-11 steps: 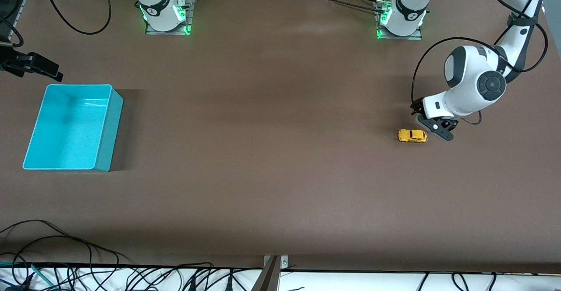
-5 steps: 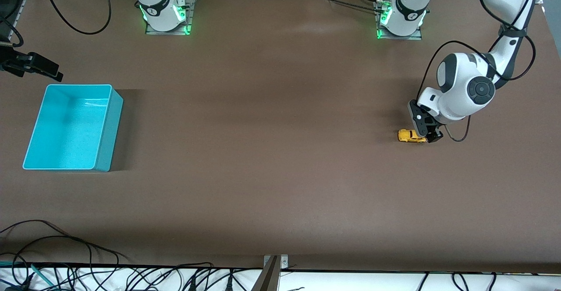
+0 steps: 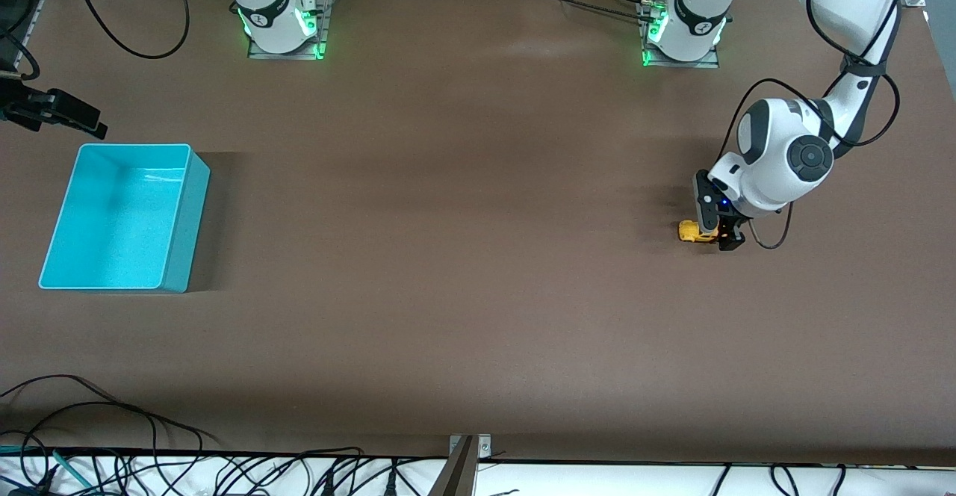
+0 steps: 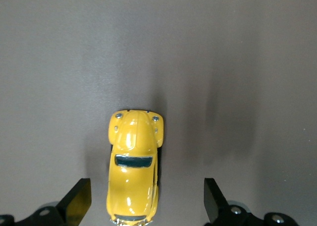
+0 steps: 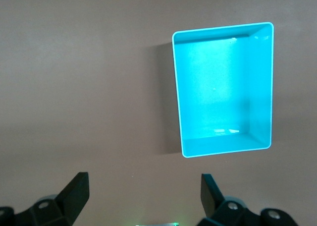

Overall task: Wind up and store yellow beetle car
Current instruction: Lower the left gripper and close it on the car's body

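The yellow beetle car (image 3: 691, 231) stands on the brown table toward the left arm's end. In the left wrist view the car (image 4: 132, 161) lies lengthwise between my fingers. My left gripper (image 3: 719, 234) is open and low over the car's rear end, one finger (image 4: 77, 202) on each side, not touching it; in the left wrist view the left gripper (image 4: 145, 202) shows wide gaps to the car. My right gripper (image 3: 54, 110) waits open and empty, up over the table by the turquoise bin (image 3: 188, 216); the right wrist view shows the right gripper (image 5: 143, 198) and the empty bin (image 5: 225, 146).
The two arm bases (image 3: 280, 22) (image 3: 683, 29) with green lights stand along the table's edge farthest from the front camera. Cables (image 3: 112, 421) hang along the edge nearest it. Bare brown table lies between the car and the bin.
My left gripper has swung from beside the car to over its rear end, turned and come down so that its fingers straddle it. The car and the right arm have not moved.
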Robot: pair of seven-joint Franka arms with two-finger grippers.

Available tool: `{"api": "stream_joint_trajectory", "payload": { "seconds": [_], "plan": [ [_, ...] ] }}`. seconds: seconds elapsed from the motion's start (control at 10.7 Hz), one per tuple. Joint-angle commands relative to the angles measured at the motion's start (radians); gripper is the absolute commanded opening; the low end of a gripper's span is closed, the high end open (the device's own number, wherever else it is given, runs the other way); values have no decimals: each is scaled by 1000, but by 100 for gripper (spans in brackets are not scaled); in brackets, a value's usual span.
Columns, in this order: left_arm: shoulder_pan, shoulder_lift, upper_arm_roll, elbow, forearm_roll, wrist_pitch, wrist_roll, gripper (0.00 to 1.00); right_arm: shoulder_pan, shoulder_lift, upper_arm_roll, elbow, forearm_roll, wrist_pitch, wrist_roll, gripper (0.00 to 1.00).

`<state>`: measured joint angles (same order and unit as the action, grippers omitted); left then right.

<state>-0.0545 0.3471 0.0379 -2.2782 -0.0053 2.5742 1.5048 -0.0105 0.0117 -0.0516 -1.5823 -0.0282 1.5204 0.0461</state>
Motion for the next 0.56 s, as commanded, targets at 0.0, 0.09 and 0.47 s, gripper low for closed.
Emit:
{"api": "stream_joint_trajectory", "payload": {
  "seconds": [0.0, 0.09, 0.47],
  "plan": [
    [-2, 21, 0, 13, -13, 14, 28, 97, -3, -7, 4, 13, 2, -17, -9, 100],
    [-2, 23, 0, 13, -18, 15, 23, 85, -3, -7, 2, 13, 2, -17, -9, 100],
    [-2, 23, -3, 14, -7, 15, 29, 17, -3, -7, 2, 13, 2, -17, -9, 100]
  ]
}}
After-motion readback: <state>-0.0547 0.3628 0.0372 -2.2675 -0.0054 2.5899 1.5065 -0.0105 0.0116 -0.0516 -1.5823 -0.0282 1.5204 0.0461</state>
